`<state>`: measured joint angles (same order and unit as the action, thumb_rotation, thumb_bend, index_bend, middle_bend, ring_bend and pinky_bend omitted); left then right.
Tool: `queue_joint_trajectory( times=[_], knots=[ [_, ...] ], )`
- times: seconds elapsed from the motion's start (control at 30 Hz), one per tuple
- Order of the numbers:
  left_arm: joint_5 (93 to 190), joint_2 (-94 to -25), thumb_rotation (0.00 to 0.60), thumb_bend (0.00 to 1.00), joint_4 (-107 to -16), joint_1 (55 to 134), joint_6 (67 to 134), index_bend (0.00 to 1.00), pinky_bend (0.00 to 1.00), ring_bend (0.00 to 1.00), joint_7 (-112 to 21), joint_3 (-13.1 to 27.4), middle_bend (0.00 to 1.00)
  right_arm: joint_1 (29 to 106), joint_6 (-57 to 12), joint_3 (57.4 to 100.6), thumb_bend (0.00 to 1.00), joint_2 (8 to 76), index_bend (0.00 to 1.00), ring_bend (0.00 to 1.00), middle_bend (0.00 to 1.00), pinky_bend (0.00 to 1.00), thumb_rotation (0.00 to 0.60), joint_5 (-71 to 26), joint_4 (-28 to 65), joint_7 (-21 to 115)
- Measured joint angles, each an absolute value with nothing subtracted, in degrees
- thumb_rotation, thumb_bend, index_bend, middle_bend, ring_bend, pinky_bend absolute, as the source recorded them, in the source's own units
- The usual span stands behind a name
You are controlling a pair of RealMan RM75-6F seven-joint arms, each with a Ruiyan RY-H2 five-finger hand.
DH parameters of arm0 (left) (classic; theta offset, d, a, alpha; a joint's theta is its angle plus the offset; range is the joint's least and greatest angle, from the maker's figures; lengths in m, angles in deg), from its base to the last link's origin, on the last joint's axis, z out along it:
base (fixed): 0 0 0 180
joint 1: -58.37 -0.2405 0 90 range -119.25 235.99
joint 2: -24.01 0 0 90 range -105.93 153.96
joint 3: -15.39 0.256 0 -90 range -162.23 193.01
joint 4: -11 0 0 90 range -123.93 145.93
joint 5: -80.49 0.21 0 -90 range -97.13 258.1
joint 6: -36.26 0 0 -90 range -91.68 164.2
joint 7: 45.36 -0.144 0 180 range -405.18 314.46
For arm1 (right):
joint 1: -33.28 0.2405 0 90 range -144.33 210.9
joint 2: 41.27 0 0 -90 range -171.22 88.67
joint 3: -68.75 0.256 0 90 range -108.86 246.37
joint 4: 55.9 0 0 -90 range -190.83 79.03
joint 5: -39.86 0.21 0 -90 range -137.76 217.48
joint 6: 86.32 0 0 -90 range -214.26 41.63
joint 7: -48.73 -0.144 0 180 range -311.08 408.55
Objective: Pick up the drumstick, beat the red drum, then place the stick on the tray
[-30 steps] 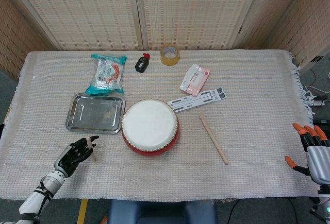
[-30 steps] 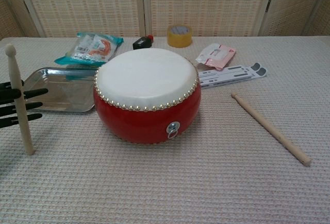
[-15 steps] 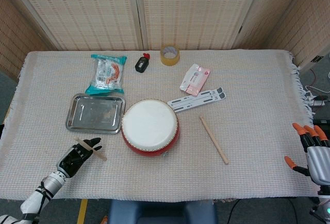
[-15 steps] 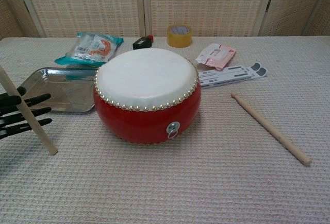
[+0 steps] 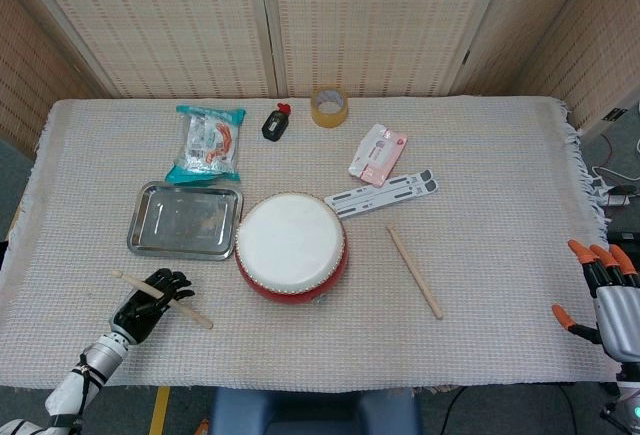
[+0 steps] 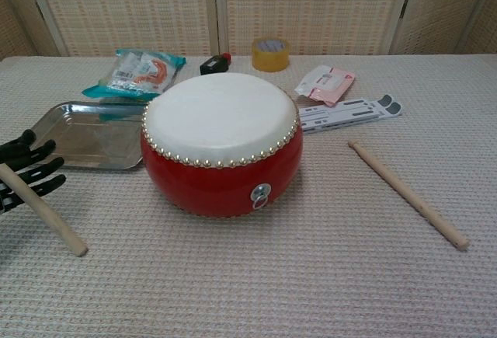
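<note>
The drumstick (image 5: 160,298) lies slanted across the left robot hand (image 5: 147,299), whose dark fingers (image 6: 29,169) stretch out past its shaft; in the chest view its near end points down at the woven surface (image 5: 500,215), low and close to it, though whether it touches I cannot tell. It sits to the left of the red drum (image 5: 291,247) and in front of the metal tray (image 5: 186,220), apart from both. A second drumstick (image 5: 414,271) lies flat on the surface to the drum's right. The right robot hand (image 5: 600,290) rests at the far right edge, holding nothing, its orange-tipped fingers spread. Behind the drum lie a snack packet (image 5: 208,142), a tape roll (image 5: 329,107) and a pink pouch (image 5: 377,153).
</note>
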<state>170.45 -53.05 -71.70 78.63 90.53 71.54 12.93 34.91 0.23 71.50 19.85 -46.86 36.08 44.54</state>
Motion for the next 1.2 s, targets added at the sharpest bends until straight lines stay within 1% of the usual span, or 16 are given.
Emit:
queue_joint_trajectory(
  times=[0.23, 0.33, 0.57, 0.67, 0.73, 0.77, 0.83, 0.9, 0.93, 1.13, 1.2],
  knots=[
    [170.80, -53.82, 0.600, 0.39, -71.50, 78.90, 92.51, 0.51, 0.40, 0.37, 67.43, 14.47, 0.45, 34.72, 0.49, 71.49, 0.22, 19.82, 0.09, 0.02, 0.14, 0.01, 0.600, -46.91, 36.20, 44.68],
    [170.52, -54.19, 0.599, 0.39, -71.75, 79.16, 92.71, 0.53, 0.42, 0.40, 65.27, 15.01, 0.48, 34.69, 0.58, 71.48, 0.22, 19.83, 0.09, 0.02, 0.14, 0.01, 0.600, -47.01, 36.24, 44.72],
    [170.58, -54.98, 0.596, 0.39, -72.67, 79.57, 93.54, 0.55, 0.47, 0.43, 60.13, 16.39, 0.50, 34.54, 0.94, 71.51, 0.22, 19.78, 0.10, 0.02, 0.14, 0.01, 0.600, -47.23, 36.28, 44.81],
    [171.09, -55.32, 0.584, 0.39, -73.08, 79.82, 93.99, 0.56, 0.49, 0.46, 58.03, 17.15, 0.52, 34.55, 1.06, 71.56, 0.22, 19.76, 0.10, 0.02, 0.14, 0.01, 0.600, -47.33, 36.26, 44.79],
    [171.64, -55.56, 0.561, 0.39, -73.28, 80.01, 94.40, 0.56, 0.50, 0.46, 56.70, 17.70, 0.52, 34.54, 1.18, 71.58, 0.22, 19.73, 0.10, 0.02, 0.14, 0.01, 0.600, -47.45, 36.27, 44.82],
    [171.86, -55.66, 0.539, 0.38, -73.34, 80.10, 94.58, 0.56, 0.50, 0.47, 56.15, 17.93, 0.53, 34.53, 1.22, 71.59, 0.22, 19.73, 0.10, 0.02, 0.14, 0.01, 0.600, -47.48, 36.27, 44.82],
    [172.17, -55.93, 0.471, 0.36, -73.49, 80.26, 94.94, 0.56, 0.51, 0.48, 54.91, 18.37, 0.54, 34.49, 1.33, 71.61, 0.22, 19.72, 0.11, 0.02, 0.14, 0.01, 0.600, -47.51, 36.23, 44.73],
    [172.31, -56.21, 0.429, 0.36, -73.75, 80.44, 95.32, 0.57, 0.53, 0.50, 53.90, 18.80, 0.55, 34.45, 1.49, 71.65, 0.22, 19.74, 0.11, 0.02, 0.14, 0.01, 0.600, -47.58, 36.17, 44.61],
    [172.38, -56.31, 0.417, 0.35, -73.84, 80.53, 95.47, 0.58, 0.54, 0.51, 53.59, 19.02, 0.56, 34.42, 1.56, 71.66, 0.22, 19.74, 0.11, 0.02, 0.14, 0.01, 0.600, -47.61, 36.15, 44.56],
    [172.68, -56.70, 0.406, 0.35, -74.02, 80.84, 96.17, 0.61, 0.55, 0.55, 50.43, 19.61, 0.60, 34.30, 1.80, 71.69, 0.22, 19.75, 0.11, 0.02, 0.14, 0.01, 0.600, -47.71, 35.97, 44.31],
    [172.68, -56.86, 0.408, 0.35, -74.14, 80.87, 96.55, 0.63, 0.58, 0.58, 48.74, 19.75, 0.63, 34.27, 1.90, 71.70, 0.22, 19.74, 0.11, 0.02, 0.14, 0.01, 0.600, -47.75, 35.92, 44.22]
  ],
)
